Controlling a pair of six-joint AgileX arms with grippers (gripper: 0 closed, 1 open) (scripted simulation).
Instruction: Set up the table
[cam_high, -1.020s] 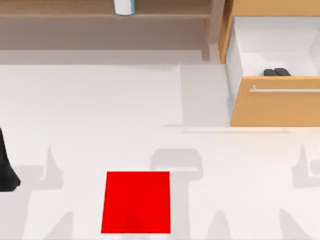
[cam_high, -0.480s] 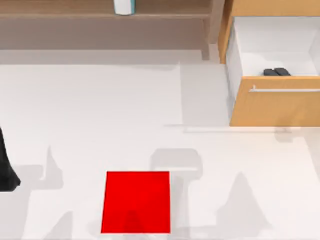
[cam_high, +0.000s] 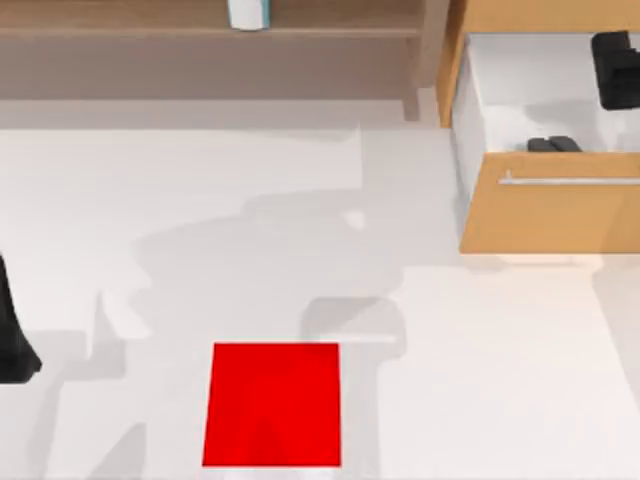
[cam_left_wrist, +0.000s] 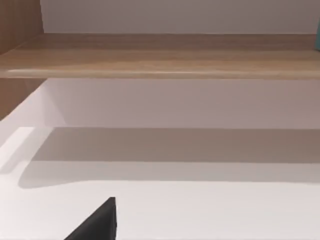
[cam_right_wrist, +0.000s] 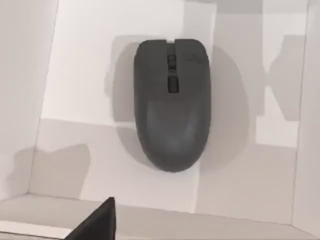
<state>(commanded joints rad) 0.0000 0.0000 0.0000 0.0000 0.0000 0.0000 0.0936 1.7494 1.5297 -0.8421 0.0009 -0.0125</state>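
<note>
The white table (cam_high: 200, 200) carries a red square mat (cam_high: 272, 404) near its front edge. A dark grey mouse (cam_right_wrist: 171, 102) lies on the white floor of the open drawer (cam_high: 520, 80); in the top view the mouse (cam_high: 555, 144) sits just behind the drawer's front panel. My right gripper (cam_high: 615, 68) hangs over the drawer's back right part, above the mouse and apart from it. My left gripper (cam_high: 12, 335) is parked at the table's left edge, and a black tip of it (cam_left_wrist: 97, 222) pokes into the left wrist view.
The light-brown drawer front (cam_high: 550, 215) with its metal handle (cam_high: 570, 181) juts out over the table at the right. A wooden shelf (cam_high: 200, 30) runs along the back, with a white and teal object (cam_high: 247, 12) on it.
My right arm has come into the top view above the open drawer, and its shadow has swept across the table. The left arm has stayed put.
</note>
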